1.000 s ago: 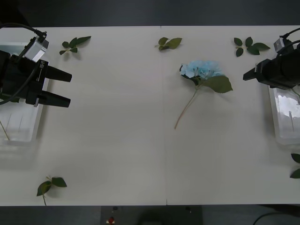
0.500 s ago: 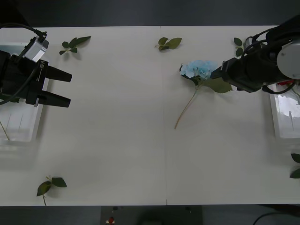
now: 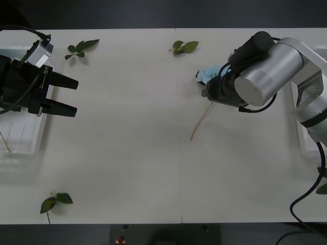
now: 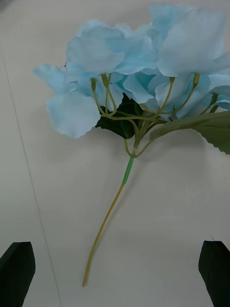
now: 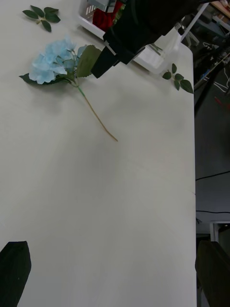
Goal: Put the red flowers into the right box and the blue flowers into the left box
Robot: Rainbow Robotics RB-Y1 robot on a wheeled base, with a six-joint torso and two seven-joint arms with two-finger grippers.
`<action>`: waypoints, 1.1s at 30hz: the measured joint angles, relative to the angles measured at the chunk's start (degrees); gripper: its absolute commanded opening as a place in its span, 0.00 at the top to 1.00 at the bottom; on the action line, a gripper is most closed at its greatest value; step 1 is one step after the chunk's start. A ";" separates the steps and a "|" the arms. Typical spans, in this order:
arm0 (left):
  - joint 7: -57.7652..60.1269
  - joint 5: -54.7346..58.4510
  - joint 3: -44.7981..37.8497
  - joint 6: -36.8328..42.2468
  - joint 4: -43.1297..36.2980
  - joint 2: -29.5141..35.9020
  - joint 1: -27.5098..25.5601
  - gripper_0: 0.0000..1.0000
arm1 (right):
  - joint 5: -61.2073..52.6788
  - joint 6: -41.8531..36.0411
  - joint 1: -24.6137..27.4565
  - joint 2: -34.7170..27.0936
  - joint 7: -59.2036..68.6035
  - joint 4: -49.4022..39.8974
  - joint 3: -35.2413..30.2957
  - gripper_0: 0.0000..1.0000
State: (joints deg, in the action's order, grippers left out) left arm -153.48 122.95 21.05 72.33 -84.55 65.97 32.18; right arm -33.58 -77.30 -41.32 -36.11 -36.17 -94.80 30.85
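Observation:
A blue flower (image 4: 143,62) lies on the table with its thin stem (image 4: 108,225) pointing at my right gripper (image 4: 115,278). That gripper is open just above the table, one black finger on each side of the stem's end. From the front, my right arm covers most of the blue flower (image 3: 206,74). The right box (image 5: 148,53) holds red flowers (image 5: 106,18). My left gripper (image 3: 71,96) hangs open at the inner edge of the left box (image 3: 20,145).
Loose green leaf sprigs lie at the far left (image 3: 80,48), the far middle (image 3: 184,47), the near left (image 3: 55,200) and the right edge (image 3: 323,188). The wide middle of the table (image 3: 133,143) is bare.
My right arm has swung left from over the right box to the blue flower and now covers much of it. The left arm and the flower have not moved.

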 measured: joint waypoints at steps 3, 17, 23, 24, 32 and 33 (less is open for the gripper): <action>0.00 0.00 0.00 0.00 0.00 0.00 0.00 0.00 | 2.95 -0.12 -0.01 2.01 0.00 1.99 0.00 0.00; 0.00 0.00 0.00 0.00 0.00 0.00 0.00 0.00 | 7.00 6.11 -4.67 8.22 -0.01 17.30 4.26 0.00; 0.00 0.00 0.00 0.00 0.00 0.00 0.00 0.00 | 8.92 8.17 -5.06 11.07 -0.11 21.04 3.69 0.00; 0.00 0.00 0.00 0.00 0.00 0.00 0.00 0.00 | 8.93 8.46 -5.07 11.39 -0.12 21.63 3.65 0.00; 0.00 0.00 0.00 0.00 0.00 0.00 0.00 0.00 | 9.71 11.89 -5.86 12.84 -0.53 27.11 3.67 0.00; 0.00 0.00 0.00 0.00 0.00 0.00 0.00 0.00 | 9.71 12.17 -6.11 12.89 -0.53 27.77 3.67 0.00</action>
State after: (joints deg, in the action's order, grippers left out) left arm -153.48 122.95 21.05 72.33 -84.56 65.97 32.18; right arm -23.87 -65.14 -47.44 -23.22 -36.71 -67.03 34.52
